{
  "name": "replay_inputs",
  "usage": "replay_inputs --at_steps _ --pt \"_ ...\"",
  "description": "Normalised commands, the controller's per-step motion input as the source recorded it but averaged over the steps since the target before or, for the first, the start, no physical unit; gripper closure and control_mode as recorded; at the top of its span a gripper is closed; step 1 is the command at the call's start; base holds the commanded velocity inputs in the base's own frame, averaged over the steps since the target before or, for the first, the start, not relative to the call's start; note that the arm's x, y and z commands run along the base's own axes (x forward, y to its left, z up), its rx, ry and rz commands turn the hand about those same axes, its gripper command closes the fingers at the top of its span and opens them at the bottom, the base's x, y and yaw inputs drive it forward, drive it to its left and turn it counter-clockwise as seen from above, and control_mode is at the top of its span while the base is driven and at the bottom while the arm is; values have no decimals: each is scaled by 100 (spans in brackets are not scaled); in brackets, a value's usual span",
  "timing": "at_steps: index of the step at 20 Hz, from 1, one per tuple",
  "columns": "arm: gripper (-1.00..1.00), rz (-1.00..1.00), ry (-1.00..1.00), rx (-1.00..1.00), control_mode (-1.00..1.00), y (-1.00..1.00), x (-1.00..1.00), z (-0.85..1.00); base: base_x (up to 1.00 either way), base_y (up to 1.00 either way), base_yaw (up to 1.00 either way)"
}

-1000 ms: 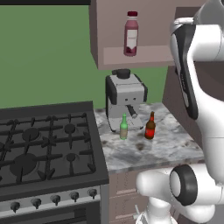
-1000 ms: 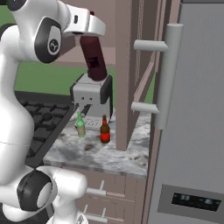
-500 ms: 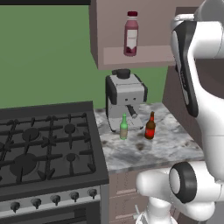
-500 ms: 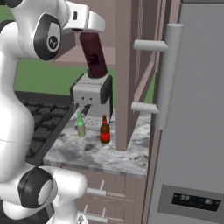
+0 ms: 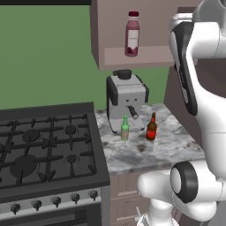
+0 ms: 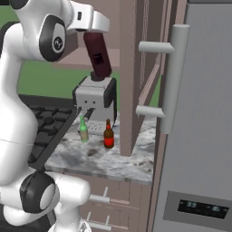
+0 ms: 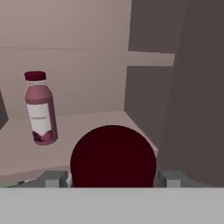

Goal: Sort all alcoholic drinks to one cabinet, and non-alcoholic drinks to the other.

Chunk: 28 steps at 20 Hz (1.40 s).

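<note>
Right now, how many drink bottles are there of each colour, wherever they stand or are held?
Pink bottle, on the cabinet shelf: 1
Dark maroon bottle, held in the gripper: 1
Green bottle, on the counter: 1
Amber-brown bottle, on the counter: 1
Total: 4

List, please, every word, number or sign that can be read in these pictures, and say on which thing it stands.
None can be read.
Pink bottle in the upper cabinet: white label, print too blurred.
Amber bottle on the counter: red label, too small.
Green bottle: pale label, too small.
Refrigerator panel: pale marks, illegible.
Dark maroon bottle in the gripper: nothing legible.
</note>
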Motion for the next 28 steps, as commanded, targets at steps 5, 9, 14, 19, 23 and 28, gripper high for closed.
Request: replay_inputs --at_steps 5,9,14,19,23,28 --pt "100 0 -7 0 -100 1 23 -3 0 0 0" --pt "100 0 -3 0 -100 0 24 -4 0 0 0" --pt "100 0 -1 0 -100 0 27 -4 0 0 0" --pt "100 0 0 0 -100 0 31 -4 0 0 0" --pt "100 0 0 0 -100 0 34 -2 0 0 0" --pt "100 0 0 0 -100 0 34 -2 0 0 0"
